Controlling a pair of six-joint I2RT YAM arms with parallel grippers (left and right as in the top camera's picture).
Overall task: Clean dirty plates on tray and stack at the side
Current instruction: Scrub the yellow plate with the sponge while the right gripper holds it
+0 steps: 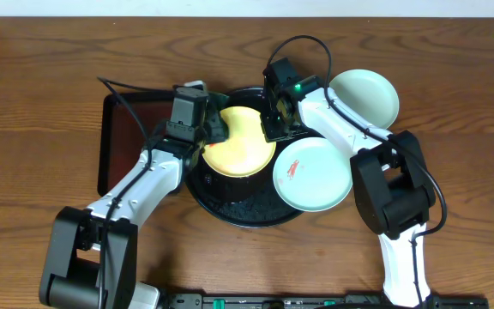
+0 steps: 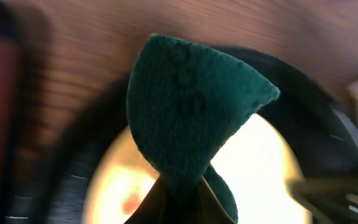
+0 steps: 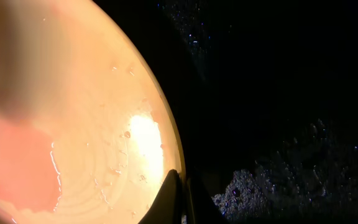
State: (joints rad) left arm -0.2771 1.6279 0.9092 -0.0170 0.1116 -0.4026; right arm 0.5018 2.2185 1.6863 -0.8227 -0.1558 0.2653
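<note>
Green felt scouring pad [image 2: 188, 112], grasped in left fingers [image 1: 216, 130], juts beyond their tips over pale yellow round plate [image 1: 240, 142] on glossy black round tray [image 1: 238, 210]. Right fingers [image 3: 178, 198] sit clenched at plate rim. Hazard: scrubbing force may slide plate loose.

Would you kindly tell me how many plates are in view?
3: the yellow plate on the black tray, a smeared mint plate over the tray's right rim, a second mint plate on the table, far right.
</note>
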